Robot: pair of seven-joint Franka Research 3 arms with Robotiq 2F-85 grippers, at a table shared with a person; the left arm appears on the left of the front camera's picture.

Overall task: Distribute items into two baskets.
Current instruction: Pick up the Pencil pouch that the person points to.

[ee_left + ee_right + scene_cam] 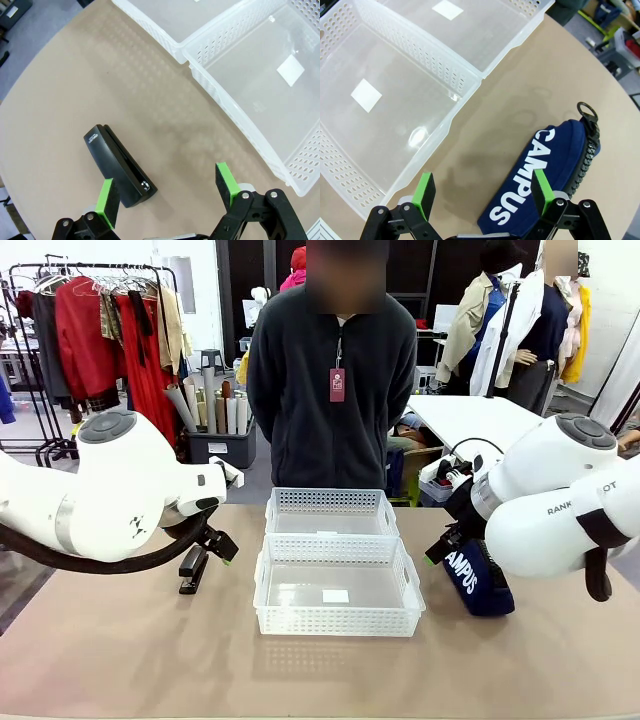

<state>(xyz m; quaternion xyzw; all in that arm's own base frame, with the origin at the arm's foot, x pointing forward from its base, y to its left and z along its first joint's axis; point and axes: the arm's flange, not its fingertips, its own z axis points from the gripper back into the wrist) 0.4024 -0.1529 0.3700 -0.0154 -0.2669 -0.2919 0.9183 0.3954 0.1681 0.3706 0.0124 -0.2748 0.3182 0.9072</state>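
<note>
– White plastic first: where do the two baskets stand?
– Mid-table, touching end to end. The near basket [338, 622] is toward the robot and the far basket [330, 502] toward the person. Both look empty apart from a pale label on each floor. I'd judge them light, with fairly stiff lattice walls, and they need no moving.
– And the pouch?
– The navy pouch [547, 160] lies on the table [120, 660] beside the near basket, on the robot's right. It is soft fabric, probably light and squashy, and it would sag if lifted by a corner. Better to pinch across the middle of its body, away from the zip and its ring. The right gripper [481, 177] hangs over it with jaws spread wide and nothing between them, one pad above the lettering.
– The stapler?
– The black stapler [117, 165] lies flat on the table left of the baskets, apart from them. It looks hard, smooth and dense for its size, so it may slip. Grip it across the narrow sides, near mid-length. The left gripper [163, 176] hovers above, fully spread and empty, with the stapler's end close by one pad.
</note>
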